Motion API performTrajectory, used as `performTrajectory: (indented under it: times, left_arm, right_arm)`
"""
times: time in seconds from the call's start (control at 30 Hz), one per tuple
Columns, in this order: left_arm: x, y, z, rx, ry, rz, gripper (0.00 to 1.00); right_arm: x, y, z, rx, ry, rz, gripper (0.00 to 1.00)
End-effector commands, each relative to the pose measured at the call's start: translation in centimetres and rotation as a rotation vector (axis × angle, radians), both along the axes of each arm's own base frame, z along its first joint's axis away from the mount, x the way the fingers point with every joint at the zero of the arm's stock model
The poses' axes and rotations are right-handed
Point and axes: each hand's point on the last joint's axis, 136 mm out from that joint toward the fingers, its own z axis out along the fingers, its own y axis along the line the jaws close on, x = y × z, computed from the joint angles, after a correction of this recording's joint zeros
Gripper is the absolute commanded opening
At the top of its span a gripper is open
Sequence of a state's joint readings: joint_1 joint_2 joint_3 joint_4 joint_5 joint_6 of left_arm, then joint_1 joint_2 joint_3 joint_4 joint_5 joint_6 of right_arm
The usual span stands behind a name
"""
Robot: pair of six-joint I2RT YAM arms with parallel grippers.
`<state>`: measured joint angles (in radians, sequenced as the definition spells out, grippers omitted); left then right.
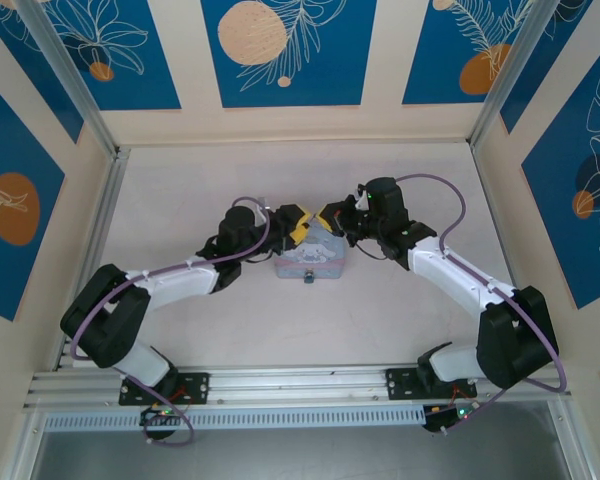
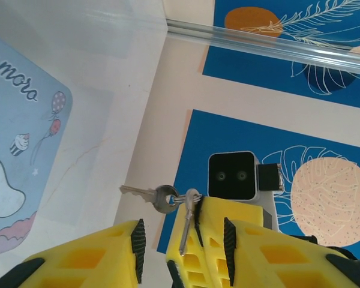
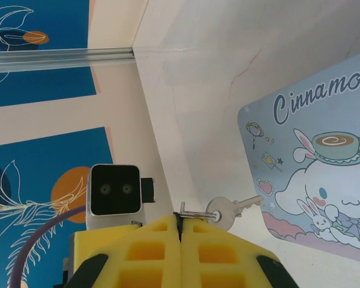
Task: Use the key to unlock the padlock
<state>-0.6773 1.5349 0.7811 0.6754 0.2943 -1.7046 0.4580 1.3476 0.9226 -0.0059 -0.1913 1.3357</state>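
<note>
Right hand (image 3: 180, 219) shut on ring of thin silver metal key (image 3: 229, 210) by far edge of pale blue tin box (image 3: 324, 180) lettered "Cinnamor"; left hand (image 2: 183, 233) part-open around them. Tiny dark padlock (image 1: 308, 278) at tin's near edge.

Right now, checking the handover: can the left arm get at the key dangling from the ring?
Probably yes. The key hangs in the gap between the left tool's partly open fingers, nothing in front of it. But the right tool, shut on the ring, sits close behind.
</note>
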Motion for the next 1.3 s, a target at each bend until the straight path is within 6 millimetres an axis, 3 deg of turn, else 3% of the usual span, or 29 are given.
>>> performTrajectory:
  times: [0.0, 0.23, 0.6, 0.8, 0.87, 0.9, 1.03, 1.1, 1.27]
  left_arm:
    - [0.2, -0.9, 2.2, -0.049, -0.049, 0.001, 0.4]
    - [0.1, -1.4, 2.4, -0.051, -0.05, -0.005, 0.34]
    - [-0.1, -1.2, 2.2, -0.036, -0.047, 0.005, 0.16]
    - [-0.2, -1.0, 1.8, -0.019, -0.043, 0.014, 0.01]
    - [-0.2, -1.0, 1.6, -0.012, -0.04, 0.017, 0.0]
    - [-0.1, -0.9, 1.5, -0.007, -0.043, 0.021, 0.0]
    - [0.0, -0.8, 1.1, 0.034, -0.059, 0.017, 0.0]
    - [0.1, -0.7, 0.9, 0.052, -0.07, 0.017, 0.0]
    - [0.6, -0.3, 0.5, 0.124, -0.113, 0.005, 0.0]
  right_arm:
    - [-0.3, 0.6, -0.4, 0.016, 0.011, 0.021, 0.0]
    - [-0.4, 0.5, -0.9, 0.014, 0.02, 0.02, 0.0]
    - [-0.5, 0.5, -1.3, 0.015, 0.028, 0.017, 0.0]
    - [-0.6, 0.4, -1.2, 0.015, 0.025, 0.016, 0.0]
    - [-0.7, 0.2, -1.3, 0.009, 0.028, 0.015, 0.0]
    - [-0.7, 0.2, -1.2, 0.007, 0.027, 0.015, 0.04]
    - [-0.8, -0.6, -1.1, -0.015, 0.023, -0.006, 0.39]
    - [-1.0, -1.2, -1.1, -0.03, 0.027, -0.013, 0.52]
    - [-1.5, -2.6, -0.5, -0.06, 0.022, -0.023, 0.71]
